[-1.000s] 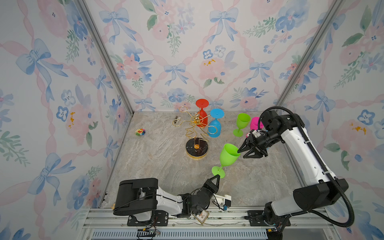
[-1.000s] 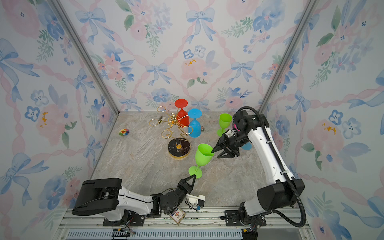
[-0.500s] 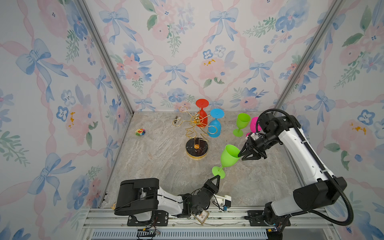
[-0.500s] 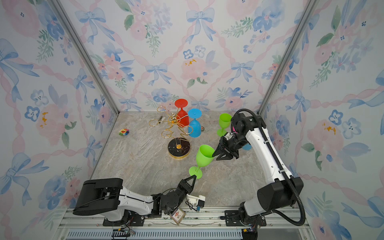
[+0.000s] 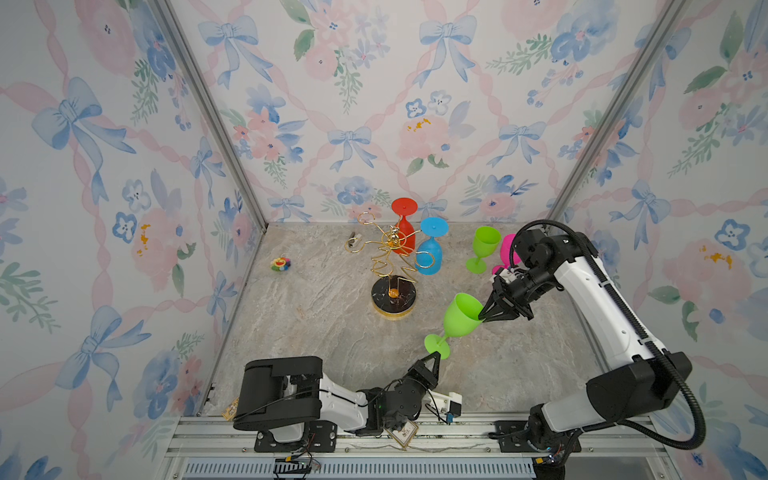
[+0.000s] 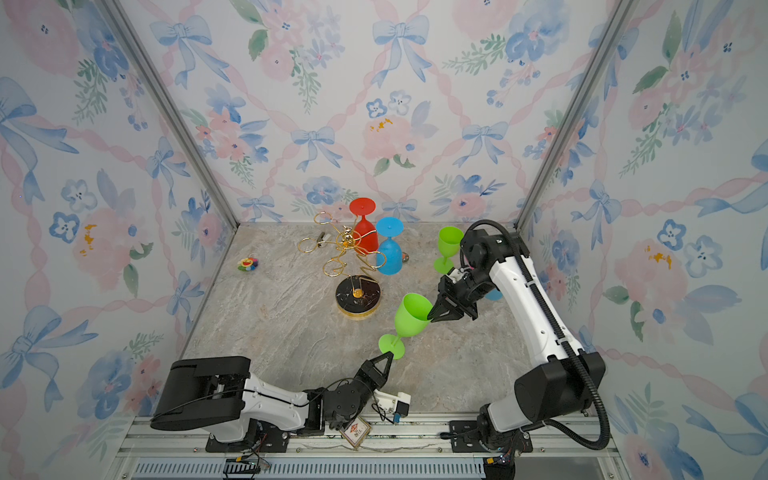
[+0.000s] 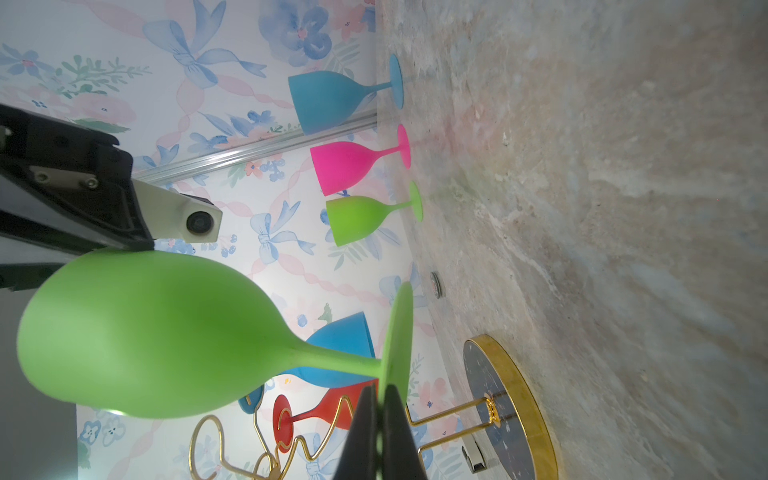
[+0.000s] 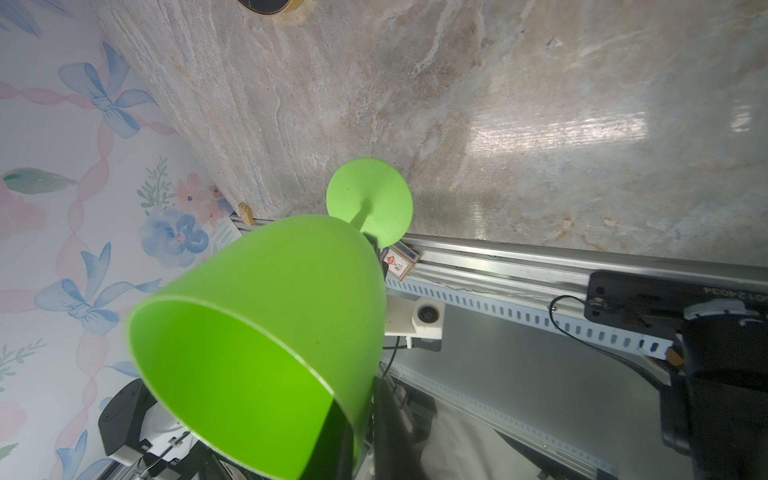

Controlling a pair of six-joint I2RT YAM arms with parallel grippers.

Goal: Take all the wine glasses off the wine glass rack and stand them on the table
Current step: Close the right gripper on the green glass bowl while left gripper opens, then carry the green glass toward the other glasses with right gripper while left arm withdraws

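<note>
- The left pincer (image 5: 434,357) is pinching the foot of the green wine glass (image 5: 460,319). The left wrist view shows its jaws pressed flat on the edge of the disc.
- The right pincer (image 5: 484,317) is gripping the same glass at the rim of the bowl. One finger looks to be inside the lip and one outside.
- The glass is hanging tilted between the two pincers, clear of the bench (image 5: 316,324).
- The wine glass rack (image 5: 392,266) is standing well apart from both pincers, beyond the held glass toward the back wall. None of its wire is touching that glass.
- A red glass (image 5: 402,239) and a blue glass (image 5: 430,255) are hanging upside down from the rack's arms.
- A second green glass (image 5: 482,245) and a pink glass (image 5: 508,245) are standing upright on the bench, just behind the right pincer's wrist.
- By the look of it, the lift off the rack is done for this glass and a hand-over is under way.
- What is probably remaining is for the left pincer to let go and for the glass to be stood beside the others.
</note>
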